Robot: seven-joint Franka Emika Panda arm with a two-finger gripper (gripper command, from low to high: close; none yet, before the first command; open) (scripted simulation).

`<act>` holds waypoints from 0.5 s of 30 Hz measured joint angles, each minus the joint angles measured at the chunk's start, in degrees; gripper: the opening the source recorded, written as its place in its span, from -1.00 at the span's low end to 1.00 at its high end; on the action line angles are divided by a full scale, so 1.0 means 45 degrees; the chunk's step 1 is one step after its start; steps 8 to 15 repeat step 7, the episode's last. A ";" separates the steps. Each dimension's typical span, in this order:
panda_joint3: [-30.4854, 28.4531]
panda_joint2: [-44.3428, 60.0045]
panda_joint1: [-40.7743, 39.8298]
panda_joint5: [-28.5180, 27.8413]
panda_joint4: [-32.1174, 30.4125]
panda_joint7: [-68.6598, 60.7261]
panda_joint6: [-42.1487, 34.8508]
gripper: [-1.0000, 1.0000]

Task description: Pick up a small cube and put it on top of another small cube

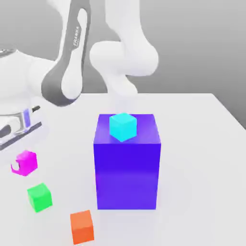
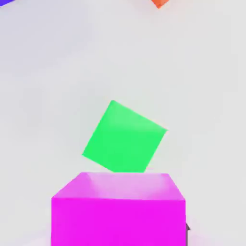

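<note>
Fingers (image 1: 16,165) at the exterior view's left edge look clamped on the magenta cube (image 1: 28,162); lift it straight up, grip level. Then clear the green cube (image 1: 40,197), lower left, and the orange cube (image 1: 82,227), bottom, before centring over whichever cube is chosen and lowering gently.

In the exterior view, a white tabletop (image 1: 202,158) fills the lower part of the frame, its far edge running straight across and its side edge slanting down toward the exterior view's right. Behind it, the upper part is a plain grey backdrop (image 1: 192,43) (paler toward the top, darker lower down). The light is bright and even, and the tabletop looks faintly glossy (a soft reflection shows near the lower middle).
</note>
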 joint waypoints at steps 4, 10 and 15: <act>0.0272 0.1165 -0.0169 0.0566 0.0032 -0.0420 0.1070 -1.00; 0.0353 0.1430 -0.0233 0.0688 0.0032 -0.0505 0.1309 1.00; 0.0353 0.1430 -0.0233 0.0688 0.0032 -0.0505 0.1309 1.00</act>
